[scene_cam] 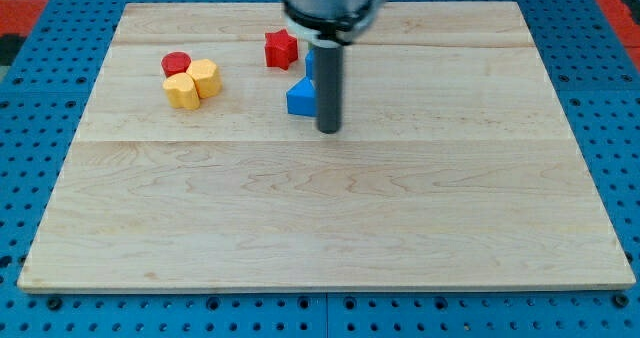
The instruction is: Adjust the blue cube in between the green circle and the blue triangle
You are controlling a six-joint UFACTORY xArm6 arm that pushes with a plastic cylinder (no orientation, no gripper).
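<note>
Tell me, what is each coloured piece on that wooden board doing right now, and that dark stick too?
Red cylinder: upright, touching the yellow pieces.
Two yellow blocks: resting side by side, touching.
Red star: lying flat, alone.
Blue triangle: flat, right beside the rod.
Blue cube: mostly hidden behind the rod.
My tip: down at the board, just right of the blue triangle.
Green circle: not visible.

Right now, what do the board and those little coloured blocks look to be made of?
The board looks like pale wood with a matt finish: grain lines and plank seams show. The red star, yellow blocks and blue triangle beside my tip look evenly coloured and smooth; painted wood or plastic, I cannot tell which.
</note>
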